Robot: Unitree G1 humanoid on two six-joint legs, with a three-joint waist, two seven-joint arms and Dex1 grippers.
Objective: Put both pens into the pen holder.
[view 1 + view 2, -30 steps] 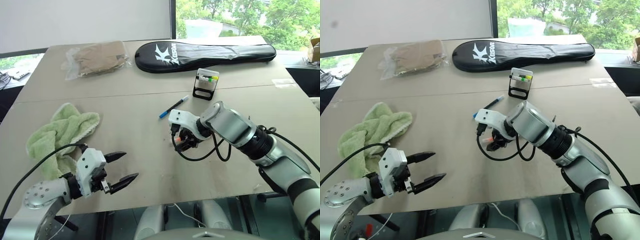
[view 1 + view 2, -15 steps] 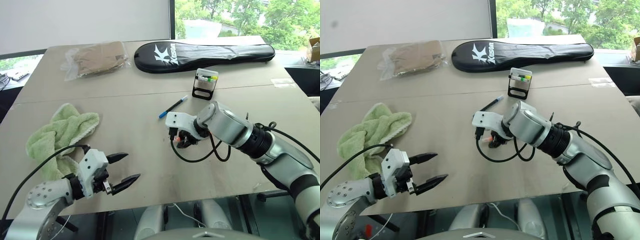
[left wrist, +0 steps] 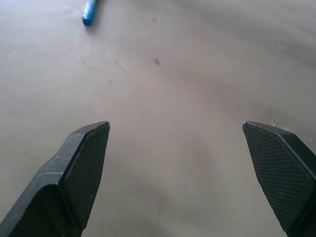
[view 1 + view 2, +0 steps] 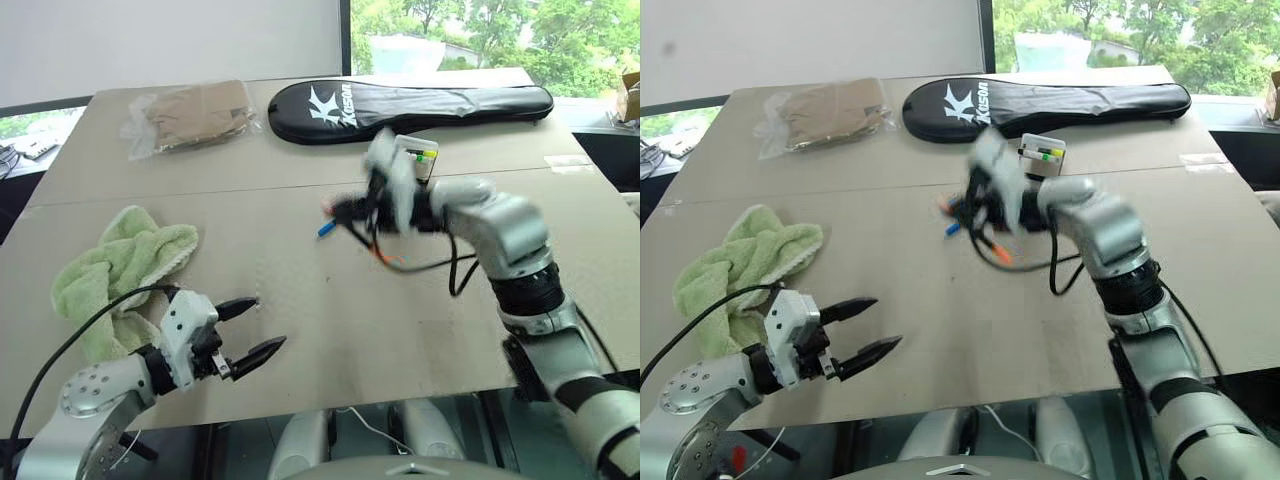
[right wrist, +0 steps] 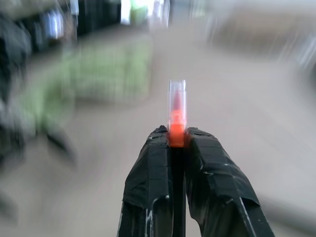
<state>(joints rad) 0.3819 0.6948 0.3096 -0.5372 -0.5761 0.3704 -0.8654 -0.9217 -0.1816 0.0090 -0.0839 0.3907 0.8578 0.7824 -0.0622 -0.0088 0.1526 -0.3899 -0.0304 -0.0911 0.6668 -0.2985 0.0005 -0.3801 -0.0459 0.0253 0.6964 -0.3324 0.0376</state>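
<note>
My right gripper [image 5: 177, 136] is shut on the black marker with orange ends [image 5: 176, 112]. It holds the marker in the air over the middle of the table, pointing towards my left, and looks blurred [image 4: 342, 210]. An orange end of the marker [image 4: 385, 258] hangs below the hand. The blue-capped pen [image 4: 325, 228] lies on the table just under that gripper, mostly hidden; its blue tip [image 3: 90, 12] lies ahead of my left gripper. The pen holder [image 4: 420, 160] stands right behind the raised hand, partly covered. My left gripper [image 4: 262, 325] hovers open and empty near the front left edge.
A green towel [image 4: 120, 262] lies at the left. A long black racket bag [image 4: 410, 100] and a clear bag with something brown [image 4: 190, 115] lie along the far side. The table's front edge [image 4: 400, 395] is near.
My right gripper closed on the orange-ended marker, lifted it well off the table and swung to point left. The left gripper stayed open in place.
</note>
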